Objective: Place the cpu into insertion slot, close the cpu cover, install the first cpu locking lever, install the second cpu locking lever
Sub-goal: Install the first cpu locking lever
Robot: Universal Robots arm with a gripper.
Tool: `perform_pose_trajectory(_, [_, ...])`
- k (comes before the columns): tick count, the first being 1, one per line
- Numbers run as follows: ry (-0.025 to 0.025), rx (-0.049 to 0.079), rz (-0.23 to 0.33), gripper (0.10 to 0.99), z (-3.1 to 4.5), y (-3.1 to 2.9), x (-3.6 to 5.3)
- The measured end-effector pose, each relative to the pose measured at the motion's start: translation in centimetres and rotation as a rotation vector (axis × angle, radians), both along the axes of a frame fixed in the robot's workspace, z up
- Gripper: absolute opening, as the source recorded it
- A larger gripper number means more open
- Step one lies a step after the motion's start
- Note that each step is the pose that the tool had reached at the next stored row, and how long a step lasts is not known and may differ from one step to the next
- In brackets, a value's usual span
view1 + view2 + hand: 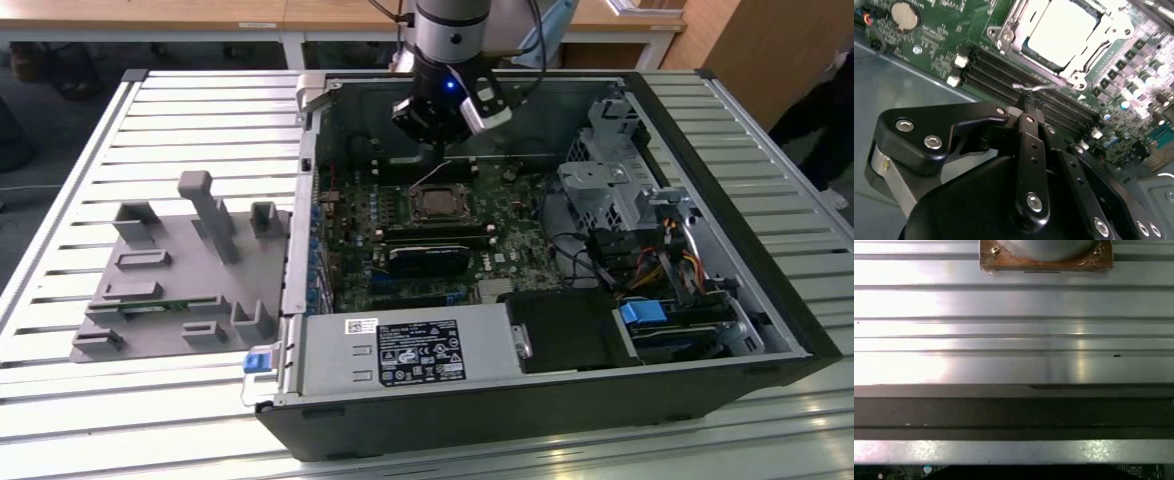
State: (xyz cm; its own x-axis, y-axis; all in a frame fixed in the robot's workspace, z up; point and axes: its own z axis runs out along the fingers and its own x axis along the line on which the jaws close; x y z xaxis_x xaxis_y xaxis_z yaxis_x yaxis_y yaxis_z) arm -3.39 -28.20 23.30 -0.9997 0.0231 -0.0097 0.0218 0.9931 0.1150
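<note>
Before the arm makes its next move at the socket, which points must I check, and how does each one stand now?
1. cpu lying flat in the insertion slot: ok.
2. cpu cover down around the cpu's face: ok.
3. locking lever latched: not ok; its free end sticks out over the memory slots.
4. gripper at the lever's end, shut: ok.
5. Lever really clamped by the gripper: cannot tell.
6. Other lever's state: cannot tell.
</note>
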Motion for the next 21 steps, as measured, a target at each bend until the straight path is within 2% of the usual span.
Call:
perform_pose_trajectory(4, [-0.0004,0.032,0.000,0.106,0.03,-0.16,-0.27])
perform_pose_trajectory(9, [-0.0005,0.047,0.000,0.106,0.03,-1.30,-0.29])
perform_pose_trajectory(10, [-0.0004,0.053,0.000,0.106,0.03,-1.86,-0.28])
perform_pose_trajectory(12, [-0.0005,0.060,0.000,0.106,-0.01,-2.09,-0.29])
perform_pose_trajectory(16, [-0.0005,0.063,0.000,0.106,-0.20,-2.14,-0.16])
perform_pose_trajectory(17, [-0.0003,0.063,0.003,0.106,-0.56,-2.14,0.55])
perform_pose_trajectory(21, [-0.0003,0.063,0.005,0.106,-0.71,-2.14,0.88])
